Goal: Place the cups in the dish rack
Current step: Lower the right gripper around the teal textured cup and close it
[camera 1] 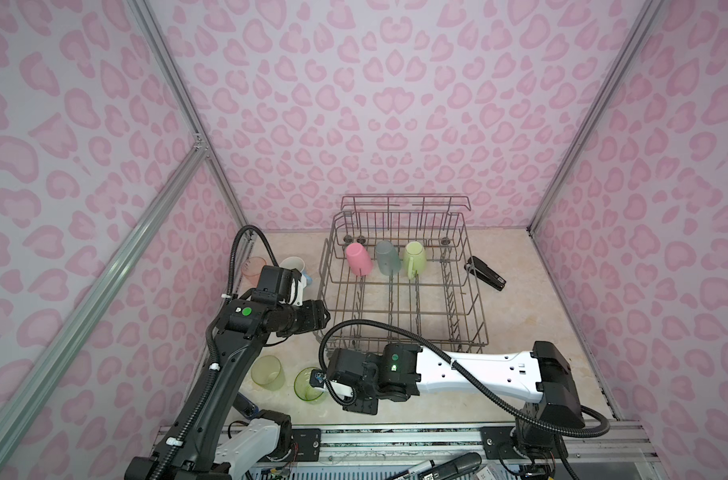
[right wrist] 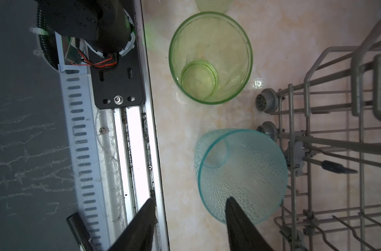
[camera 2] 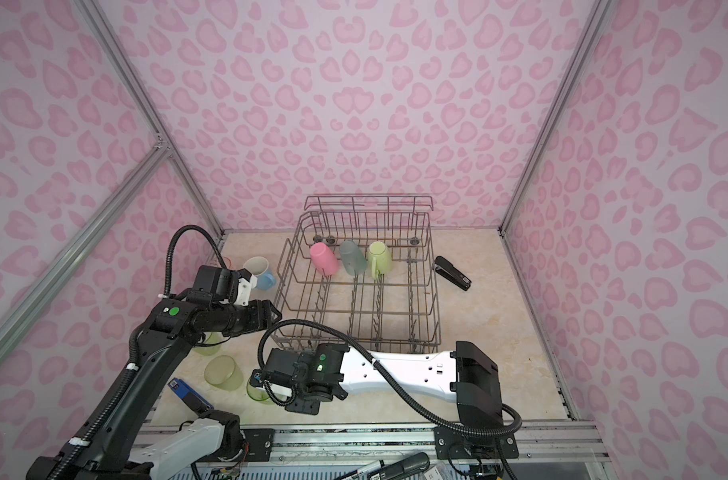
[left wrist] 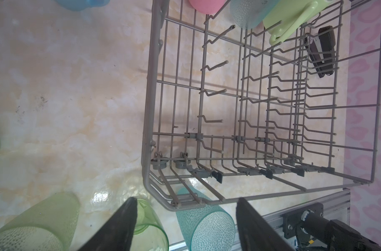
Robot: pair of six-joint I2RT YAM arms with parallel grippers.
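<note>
Right gripper open, empty, one finger overlapping the teal cup

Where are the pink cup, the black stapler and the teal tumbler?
pink cup (camera 1: pixel 359 258): in a top view, its side wall.
black stapler (camera 1: pixel 489 274): in a top view, middle of its body.
teal tumbler (right wrist: pixel 241 173): right wrist view, its dimpled wall.

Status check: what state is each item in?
Rack: three cups loaded.
Pink cup: mouth down in rack.
Grey cup: mouth down in rack.
Green mug: mouth down in rack.
Blue mug: upright on table.
Salmon cup: on table.
Clear green cup: upright, empty.
Textured green cup: standing on table.
Teal cup: upright by rack corner.
Left gripper: jaws open, empty.
Right gripper: jaws open over teal cup.
Stapler: on table.
</note>
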